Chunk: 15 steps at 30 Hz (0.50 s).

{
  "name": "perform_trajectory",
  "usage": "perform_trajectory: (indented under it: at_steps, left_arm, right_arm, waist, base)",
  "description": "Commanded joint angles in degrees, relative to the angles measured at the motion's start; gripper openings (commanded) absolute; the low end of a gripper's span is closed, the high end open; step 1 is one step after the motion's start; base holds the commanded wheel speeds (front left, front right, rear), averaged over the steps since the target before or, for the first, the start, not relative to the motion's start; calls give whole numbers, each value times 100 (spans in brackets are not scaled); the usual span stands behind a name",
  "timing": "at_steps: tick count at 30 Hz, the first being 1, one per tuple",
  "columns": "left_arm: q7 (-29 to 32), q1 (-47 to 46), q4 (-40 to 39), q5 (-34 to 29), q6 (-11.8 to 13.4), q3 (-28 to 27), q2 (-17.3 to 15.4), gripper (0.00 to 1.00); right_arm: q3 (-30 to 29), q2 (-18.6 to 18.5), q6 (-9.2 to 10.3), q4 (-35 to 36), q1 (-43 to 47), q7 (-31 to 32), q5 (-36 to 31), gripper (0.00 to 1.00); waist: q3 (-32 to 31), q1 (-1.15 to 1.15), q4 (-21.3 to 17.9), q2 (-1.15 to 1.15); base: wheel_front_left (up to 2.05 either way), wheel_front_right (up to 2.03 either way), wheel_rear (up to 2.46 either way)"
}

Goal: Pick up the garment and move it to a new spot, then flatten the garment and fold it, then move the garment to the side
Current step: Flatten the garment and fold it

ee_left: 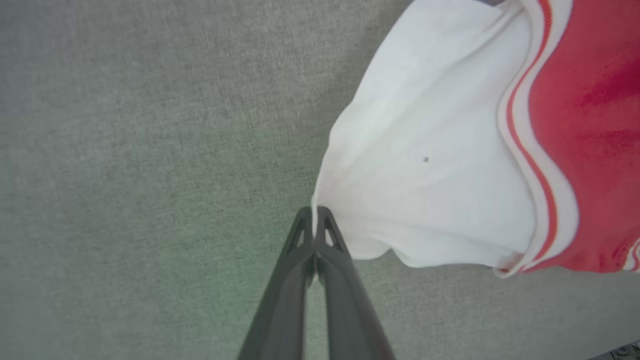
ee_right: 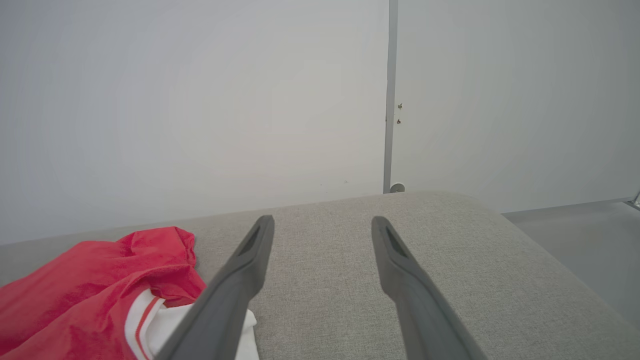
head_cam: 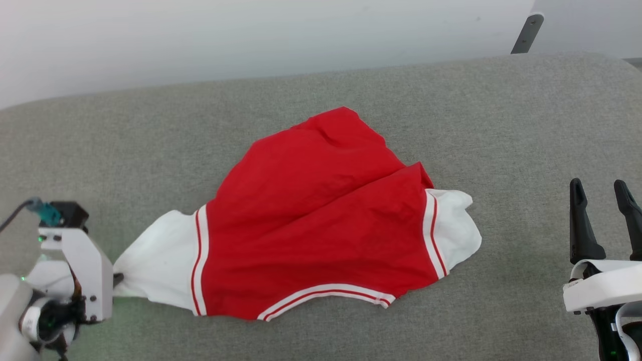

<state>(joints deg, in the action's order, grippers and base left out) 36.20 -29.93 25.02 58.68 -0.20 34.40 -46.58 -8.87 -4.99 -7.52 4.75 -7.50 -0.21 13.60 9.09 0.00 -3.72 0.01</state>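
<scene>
Fingers of the left gripper [ee_left: 315,221] are pressed together on the white sleeve edge of the garment [head_cam: 321,220], at the near left. At the near right, the right gripper [head_cam: 598,184] hovers with jaws spread, holding nothing. The red shirt lies spread on the grey upholstered cushion [head_cam: 501,125], before a pale wall [head_cam: 251,35].

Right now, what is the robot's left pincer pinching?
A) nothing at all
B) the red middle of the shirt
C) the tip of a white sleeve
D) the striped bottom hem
C: the left pincer is shut on the very tip of the white sleeve of the shirt, which lies spread on the grey cushion; the right pincer stands open, apart from it.
</scene>
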Motion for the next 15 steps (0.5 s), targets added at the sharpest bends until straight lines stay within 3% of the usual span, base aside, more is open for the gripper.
perform_trajectory:
  at_steps: [1,10,11,12,13,15]
  left_arm:
    - [-54,97,53,53,41,-27,23,0]
    - [-409,308,529,225,92,-151,259,2]
    - [-479,270,554,222,86,-187,266,35]
    - [-549,230,566,256,81,-236,286,77]
    - [-611,194,563,288,78,-281,295,100]
    - [-706,145,501,300,73,-344,276,100]
  right_arm:
    - [2,-16,5,20,60,13,27,100]
    - [29,-11,5,0,-24,84,32,100]
    - [29,-6,5,-1,-23,89,28,100]
    - [33,3,5,20,-13,109,13,100]
    - [34,12,5,46,7,119,0,100]
    - [21,18,5,86,64,144,-29,100]
  waist:
    - [21,0,2,-1]
    - [65,0,3,-1]
    - [50,0,11,-1]
    - [29,0,22,-1]
    - [3,0,33,-1]
    - [-57,0,60,-1]
  base:
    - [0,0,0]
    - [0,0,0]
    - [0,0,0]
    - [0,0,0]
    - [0,0,0]
    - [0,0,0]
